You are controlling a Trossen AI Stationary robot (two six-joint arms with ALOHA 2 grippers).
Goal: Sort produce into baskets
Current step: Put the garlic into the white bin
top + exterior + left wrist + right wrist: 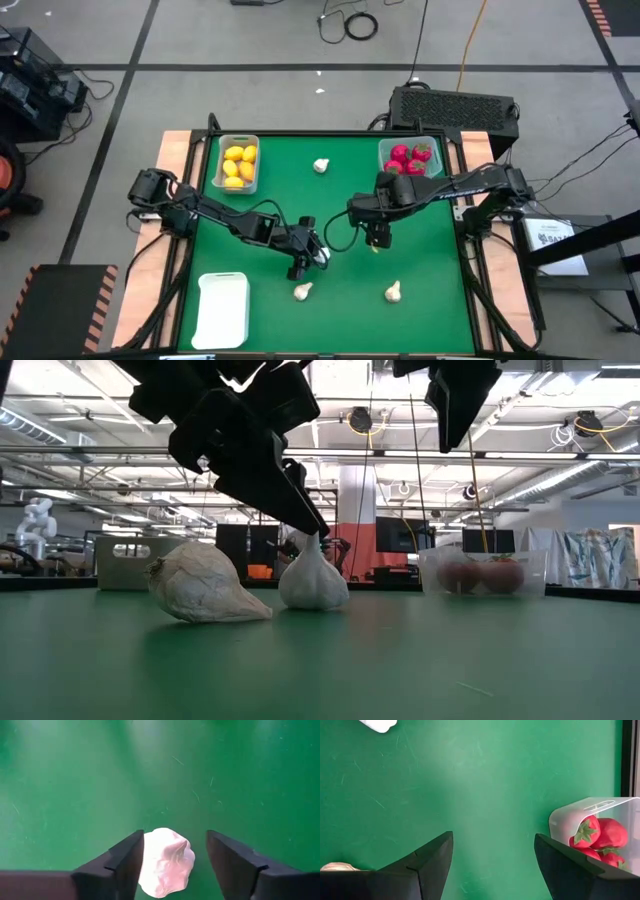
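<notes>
Left gripper is sitting lower-middle of the high view, jaws part-open and straddling a garlic bulb, nothing squeezed yet. Right gripper is hovering part-open, farther off.

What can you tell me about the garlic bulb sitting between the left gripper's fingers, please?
The garlic bulb is whitish with a papery, wrinkled skin, a round body and a pointed tip. It rests on the green table near the middle, between the open fingers of the left gripper. One finger lies close against it; the other stands apart, so it is not yet gripped.
</notes>
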